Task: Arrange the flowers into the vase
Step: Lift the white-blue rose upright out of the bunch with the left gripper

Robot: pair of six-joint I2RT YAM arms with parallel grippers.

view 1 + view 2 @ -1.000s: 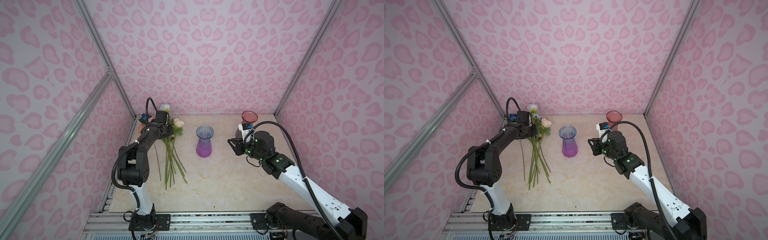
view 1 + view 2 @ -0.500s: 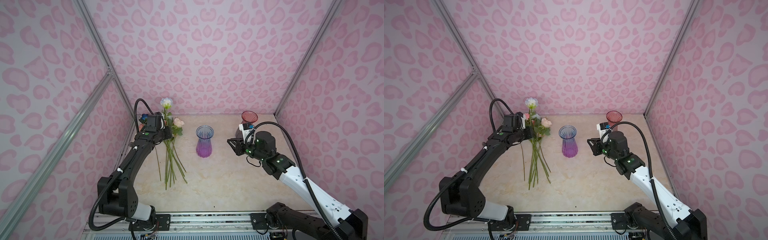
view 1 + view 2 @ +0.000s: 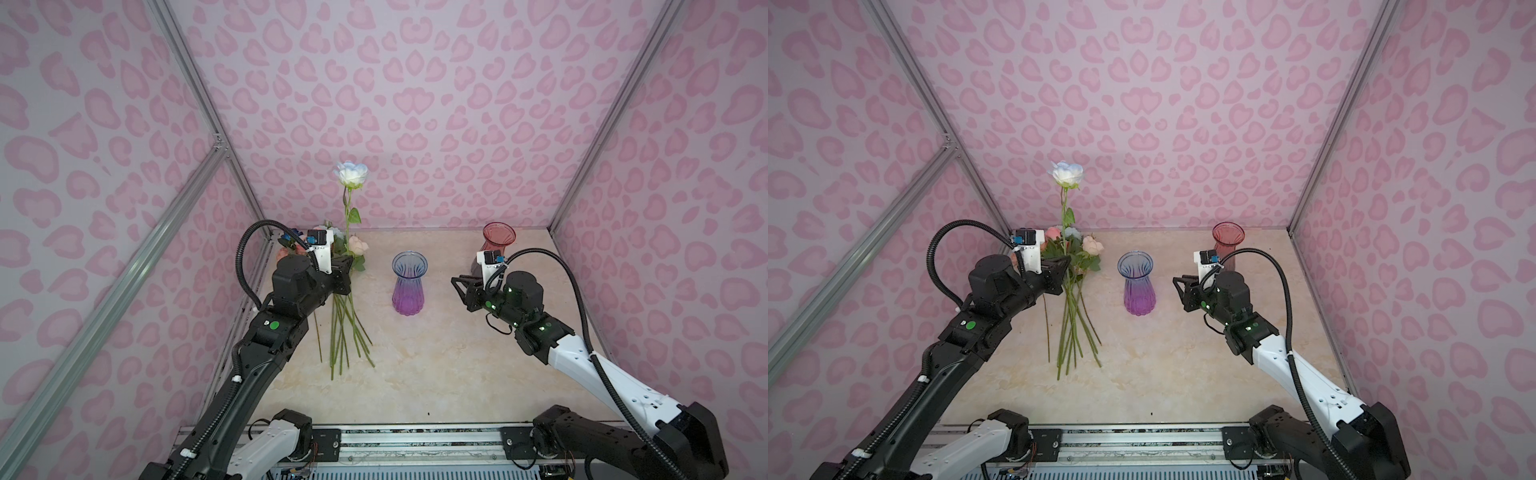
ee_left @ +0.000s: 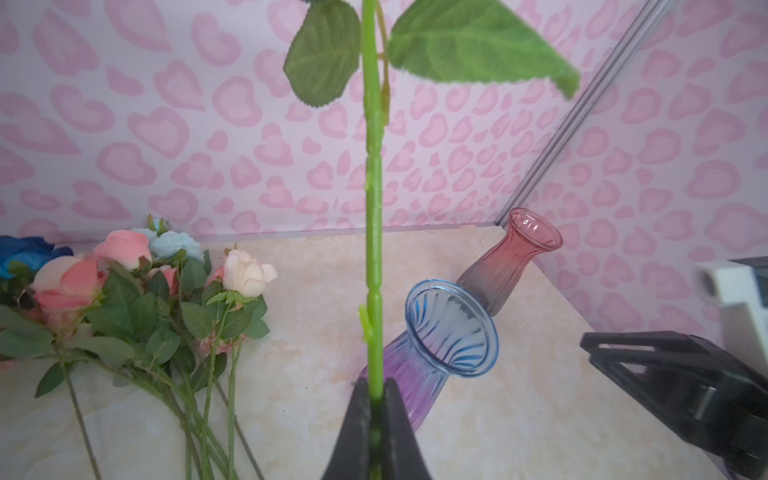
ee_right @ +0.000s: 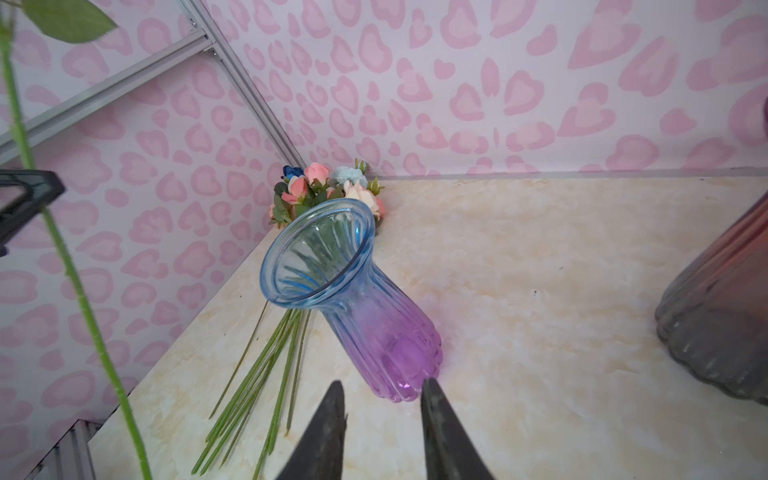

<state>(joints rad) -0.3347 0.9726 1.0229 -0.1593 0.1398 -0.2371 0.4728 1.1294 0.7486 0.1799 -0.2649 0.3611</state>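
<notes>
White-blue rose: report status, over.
Left gripper shut on white-blue rose stem, rose upright. Right gripper open, empty, clear of blue-purple vase. Vase empty, mouth unobstructed.

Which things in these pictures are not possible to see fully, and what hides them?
Held rose: in the left wrist view its head is cut off by the picture's edge, and its lower end is hidden by the left pincer.
Red vase: in both top views the right arm's wrist camera covers its lower half.
Lying flowers: in both top views the heads overlap and the left arm covers some, so no sure count.
</notes>
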